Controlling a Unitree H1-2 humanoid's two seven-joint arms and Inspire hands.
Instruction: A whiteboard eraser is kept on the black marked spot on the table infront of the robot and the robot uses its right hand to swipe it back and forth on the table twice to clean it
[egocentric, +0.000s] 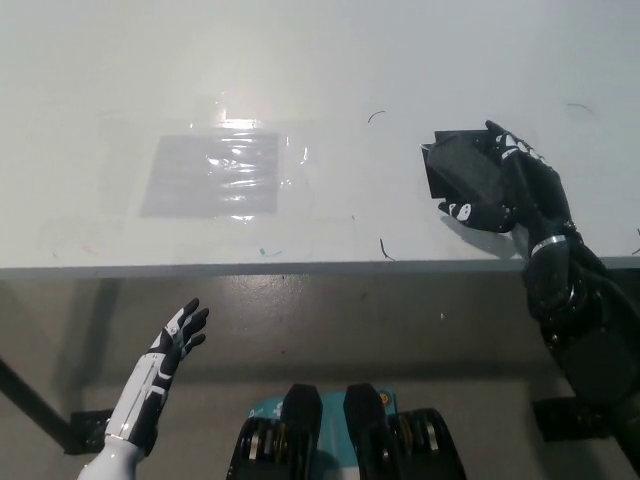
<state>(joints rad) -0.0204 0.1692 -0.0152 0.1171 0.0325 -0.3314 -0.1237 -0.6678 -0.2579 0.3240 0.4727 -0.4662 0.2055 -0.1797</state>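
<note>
On the right side of the white desk (330, 60), the black right hand (520, 190) is opening above the dark, blocky eraser (470, 172), letting go of it on the black marked spot (440, 150). Left of it, a glossy clear sheet (215, 175) is lying flat. Below the desk edge, the white left hand (175, 340) is hanging with fingers spread.

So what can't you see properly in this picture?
- Eraser, head view: black on the black marked spot, so their edges merge.
- Right hand: it is opening above the eraser; whether it still touches it cannot be told.
- Right arm: cut off by the picture's right edge.
- Small dark marks on the table: too small to identify.
- Left hand: open, below the table edge.
</note>
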